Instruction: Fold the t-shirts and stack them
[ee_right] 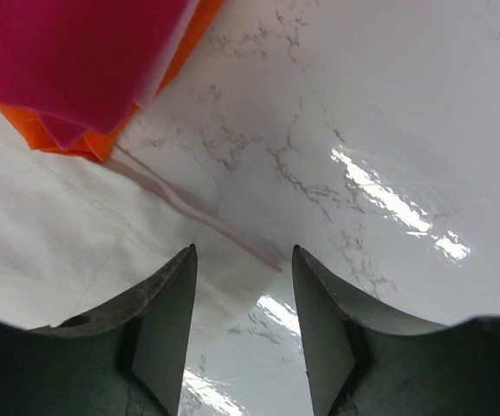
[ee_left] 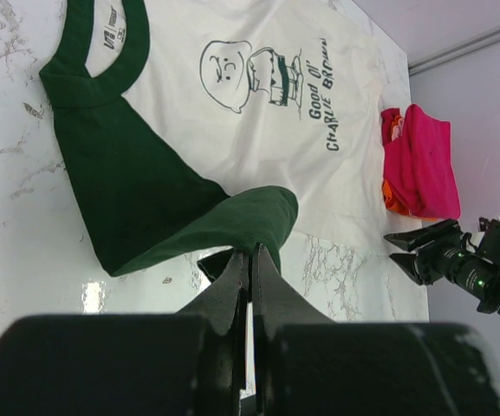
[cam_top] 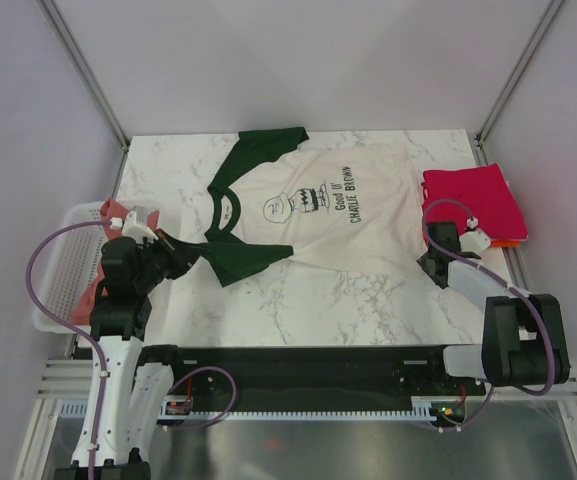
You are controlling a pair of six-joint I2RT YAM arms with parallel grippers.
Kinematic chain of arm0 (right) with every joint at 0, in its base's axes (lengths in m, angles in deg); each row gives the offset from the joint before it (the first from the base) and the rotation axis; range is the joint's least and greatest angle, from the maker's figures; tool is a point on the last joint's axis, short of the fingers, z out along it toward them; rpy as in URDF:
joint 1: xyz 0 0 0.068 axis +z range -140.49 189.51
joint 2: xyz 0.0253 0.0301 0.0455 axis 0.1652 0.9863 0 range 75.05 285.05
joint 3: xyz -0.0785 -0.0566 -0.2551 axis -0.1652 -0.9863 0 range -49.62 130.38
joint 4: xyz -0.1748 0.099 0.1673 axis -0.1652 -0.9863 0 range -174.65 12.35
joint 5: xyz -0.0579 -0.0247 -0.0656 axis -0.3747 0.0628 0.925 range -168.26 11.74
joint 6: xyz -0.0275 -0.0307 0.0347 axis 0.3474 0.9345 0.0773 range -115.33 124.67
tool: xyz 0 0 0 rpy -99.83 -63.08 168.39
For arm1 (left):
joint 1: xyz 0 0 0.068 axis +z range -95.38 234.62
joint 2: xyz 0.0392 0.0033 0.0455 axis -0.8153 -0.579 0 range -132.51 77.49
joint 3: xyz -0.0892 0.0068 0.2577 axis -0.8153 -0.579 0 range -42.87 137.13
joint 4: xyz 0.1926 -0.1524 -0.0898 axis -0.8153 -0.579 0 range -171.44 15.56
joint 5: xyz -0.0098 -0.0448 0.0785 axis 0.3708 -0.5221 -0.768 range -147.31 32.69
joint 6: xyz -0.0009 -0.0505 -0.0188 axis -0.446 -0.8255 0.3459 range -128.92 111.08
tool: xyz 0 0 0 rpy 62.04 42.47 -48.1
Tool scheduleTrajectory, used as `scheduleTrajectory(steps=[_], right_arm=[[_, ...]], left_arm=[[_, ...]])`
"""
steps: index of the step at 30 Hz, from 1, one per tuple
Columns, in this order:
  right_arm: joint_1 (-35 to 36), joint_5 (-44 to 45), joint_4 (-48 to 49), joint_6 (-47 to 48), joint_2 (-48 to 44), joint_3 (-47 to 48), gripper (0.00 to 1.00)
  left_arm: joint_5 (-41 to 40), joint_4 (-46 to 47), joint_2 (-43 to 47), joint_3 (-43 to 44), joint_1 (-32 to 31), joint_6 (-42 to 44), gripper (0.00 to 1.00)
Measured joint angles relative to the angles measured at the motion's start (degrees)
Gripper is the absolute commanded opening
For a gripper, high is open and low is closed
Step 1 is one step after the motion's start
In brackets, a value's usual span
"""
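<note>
The cream t-shirt (cam_top: 338,215) with dark green sleeves and a Charlie Brown print lies spread flat on the marble table, collar to the left. My left gripper (cam_top: 198,256) is shut on the edge of its near green sleeve (ee_left: 189,208), which is lifted and curled at the jaws (ee_left: 252,253). My right gripper (cam_top: 430,263) is open and empty, low over the shirt's near hem corner (ee_right: 232,234). The folded magenta shirt (cam_top: 471,198) lies on an orange one (cam_top: 511,240) at the right edge. They also show in the right wrist view, the magenta shirt (ee_right: 68,52) over the orange one (ee_right: 89,146).
A white lattice basket (cam_top: 63,285) stands off the table's left edge, with a salmon-pink shirt (cam_top: 115,211) in it, right behind my left arm. The enclosure walls and frame posts close in the back and sides.
</note>
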Motion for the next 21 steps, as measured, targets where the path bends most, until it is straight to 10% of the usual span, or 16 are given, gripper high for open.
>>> scheduleTrajectory(steps=[8, 21], right_arm=[[-0.3, 1.5, 3.2, -0.7, 2.5, 0.7, 0.00], [-0.4, 1.1, -3.2, 0.0, -4.6, 1.4, 0.00]], left_arm=[[0.0, 0.0, 0.0, 0.0, 0.0, 0.0, 0.02], [-0.2, -0.1, -4.3, 0.5, 0.0, 0.8, 0.02]])
